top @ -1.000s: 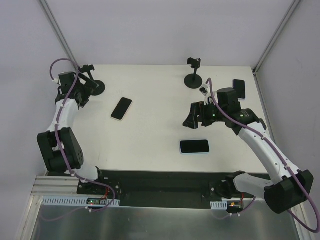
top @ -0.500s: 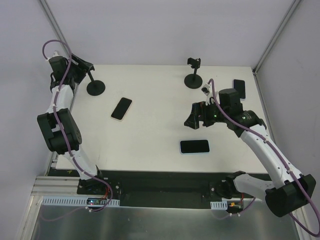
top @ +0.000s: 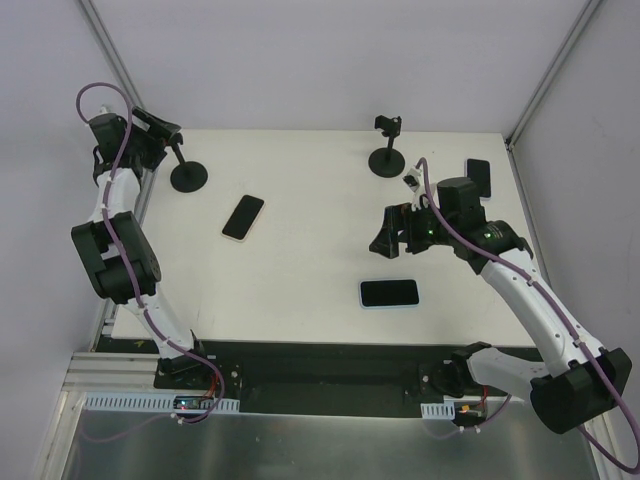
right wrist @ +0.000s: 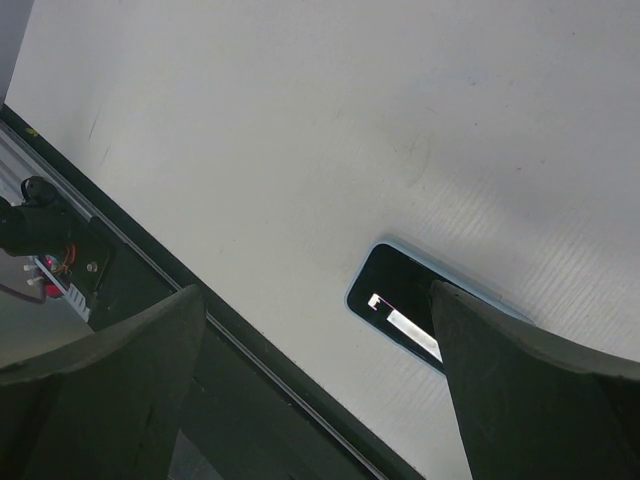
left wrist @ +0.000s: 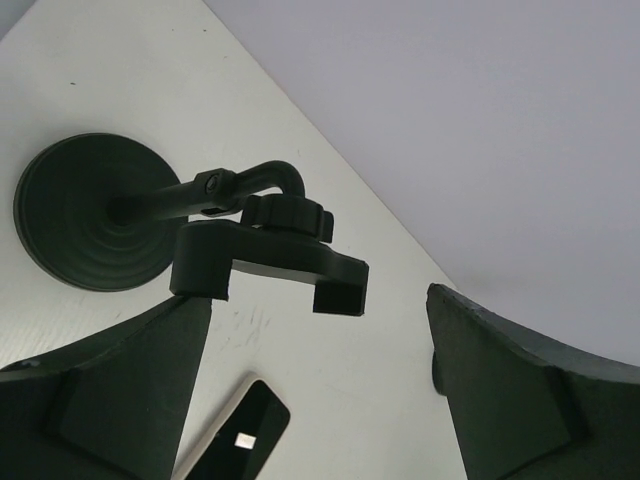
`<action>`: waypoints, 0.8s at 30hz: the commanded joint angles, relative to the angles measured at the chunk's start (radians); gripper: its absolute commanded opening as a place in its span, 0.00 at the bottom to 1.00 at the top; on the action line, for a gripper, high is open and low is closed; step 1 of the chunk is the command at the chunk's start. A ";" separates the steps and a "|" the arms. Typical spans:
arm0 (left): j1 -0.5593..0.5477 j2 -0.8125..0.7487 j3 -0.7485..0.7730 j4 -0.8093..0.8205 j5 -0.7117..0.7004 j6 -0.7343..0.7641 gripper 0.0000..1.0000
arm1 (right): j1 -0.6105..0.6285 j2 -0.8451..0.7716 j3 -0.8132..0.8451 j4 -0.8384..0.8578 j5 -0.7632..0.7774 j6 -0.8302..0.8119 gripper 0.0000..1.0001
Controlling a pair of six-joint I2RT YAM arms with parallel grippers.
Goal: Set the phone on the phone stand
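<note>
A black phone stand (top: 188, 176) with a round base stands at the table's back left, and its clamp (left wrist: 270, 262) shows close up in the left wrist view. My left gripper (top: 150, 135) is open, its fingers on either side of the clamp and short of it, not touching. A phone in a light case (top: 243, 217) lies face up just right of that stand, and is also seen below the clamp (left wrist: 235, 432). My right gripper (top: 391, 236) hangs open above the table. A phone in a blue case (top: 389, 293) lies below it, partly hidden by a finger in the right wrist view (right wrist: 398, 305).
A second black stand (top: 386, 150) rises at the back centre-right. A third dark phone (top: 478, 176) lies near the right edge behind my right arm. The table's black front rail (right wrist: 150, 300) runs along its front edge. Enclosure walls close in the left and back sides.
My left arm has drawn back toward the far left corner, up toward the stand's clamp, jaws narrowing briefly, then widening. The right arm has barely moved. The phones lie where they were.
</note>
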 commanded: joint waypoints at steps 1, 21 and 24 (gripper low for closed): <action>0.013 -0.016 -0.011 0.031 0.018 -0.062 0.88 | 0.005 -0.008 0.049 -0.013 0.023 -0.007 0.96; 0.032 0.099 -0.133 0.456 0.050 -0.488 0.70 | 0.005 -0.043 0.070 -0.062 0.064 -0.005 0.96; 0.032 0.099 -0.160 0.509 0.038 -0.511 0.63 | 0.005 -0.054 0.069 -0.073 0.073 -0.007 0.96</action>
